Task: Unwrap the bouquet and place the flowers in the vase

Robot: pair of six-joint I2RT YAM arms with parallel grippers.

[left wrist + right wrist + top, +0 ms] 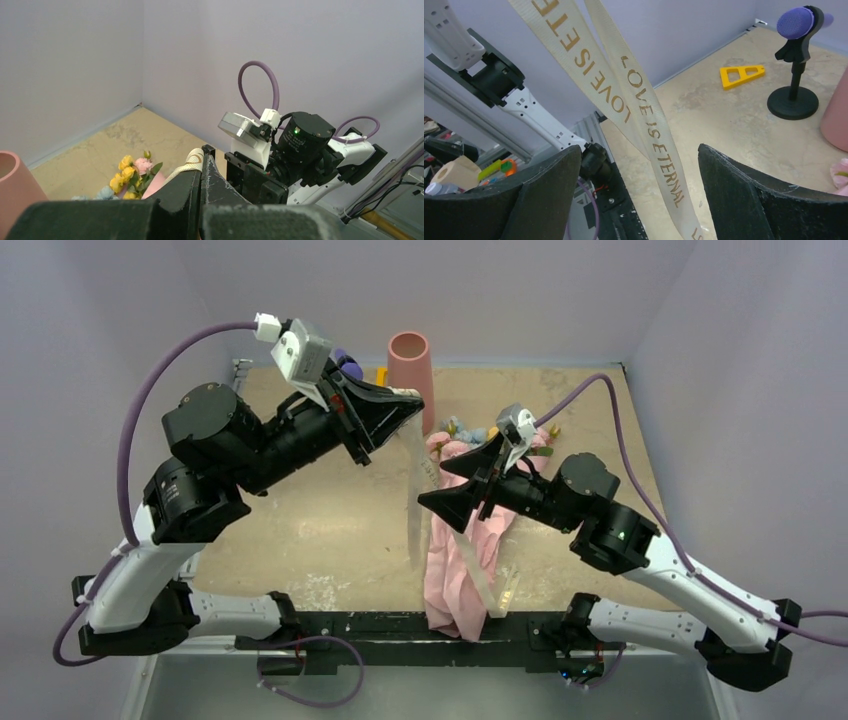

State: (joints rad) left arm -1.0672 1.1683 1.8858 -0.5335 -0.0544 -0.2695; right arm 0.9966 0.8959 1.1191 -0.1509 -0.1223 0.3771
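Bouquet (pixel 458 562) is lying by the table's (pixel 320 525) near edge. The left gripper (pixel 402 410) is pinching its ribbon (pixel 413 490) and holding it high, probably to undo the tie, while the right gripper (pixel 433 485) is gaping around it.

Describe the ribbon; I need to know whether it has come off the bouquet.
The ribbon is a cream woven band lettered LOVE IS ETERNAL in gold. Two strands hang from the shut left gripper, passing between the jaws of the open right gripper, down beside the pink wrap. Whether its lower end is tied is hidden.
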